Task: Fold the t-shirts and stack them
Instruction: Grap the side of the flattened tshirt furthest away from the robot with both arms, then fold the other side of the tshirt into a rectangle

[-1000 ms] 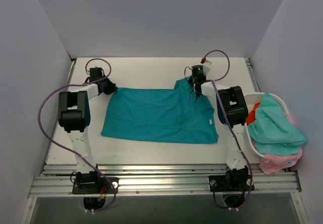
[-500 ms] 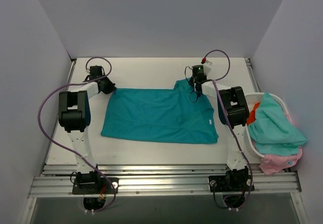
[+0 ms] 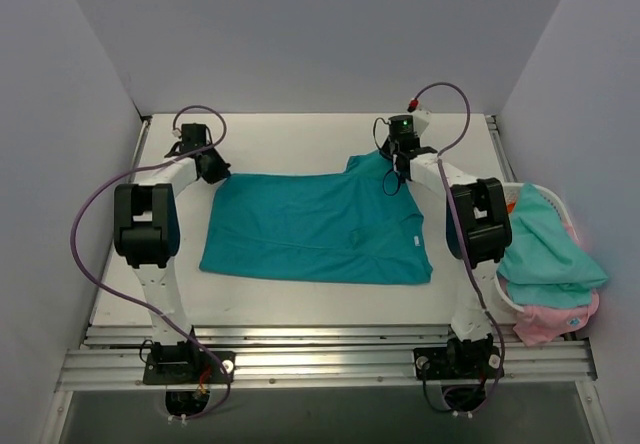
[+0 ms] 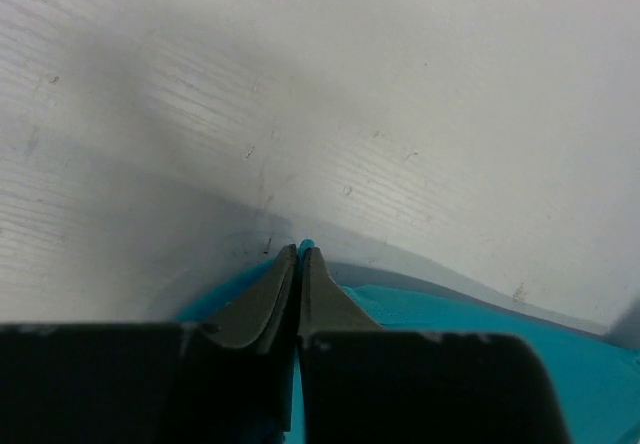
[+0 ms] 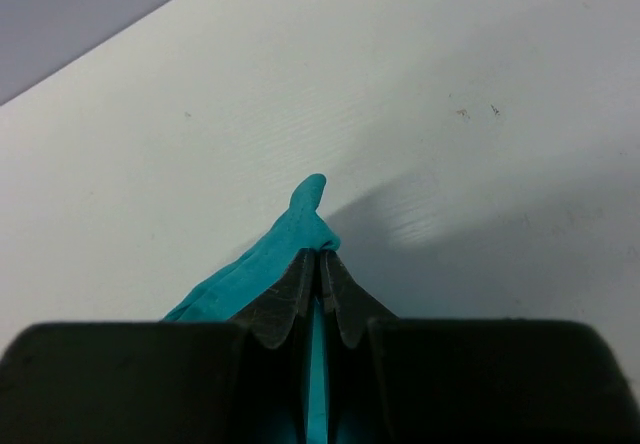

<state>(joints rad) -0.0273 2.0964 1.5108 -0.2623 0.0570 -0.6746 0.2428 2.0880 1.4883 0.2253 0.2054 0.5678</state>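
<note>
Teal t-shirt spread flat on the tabletop, pinched at both far corners.

The teal t-shirt (image 3: 315,229) lies across the middle of the tabletop (image 3: 300,139). The left jaws are clenched on its far left corner and the right jaws on its far right corner, with a bit of cloth peeking past both sets of tips. At the tabletop's right edge, a white basket (image 3: 505,300) holds a pale aqua shirt (image 3: 545,254) above a pink one (image 3: 550,322).
</note>
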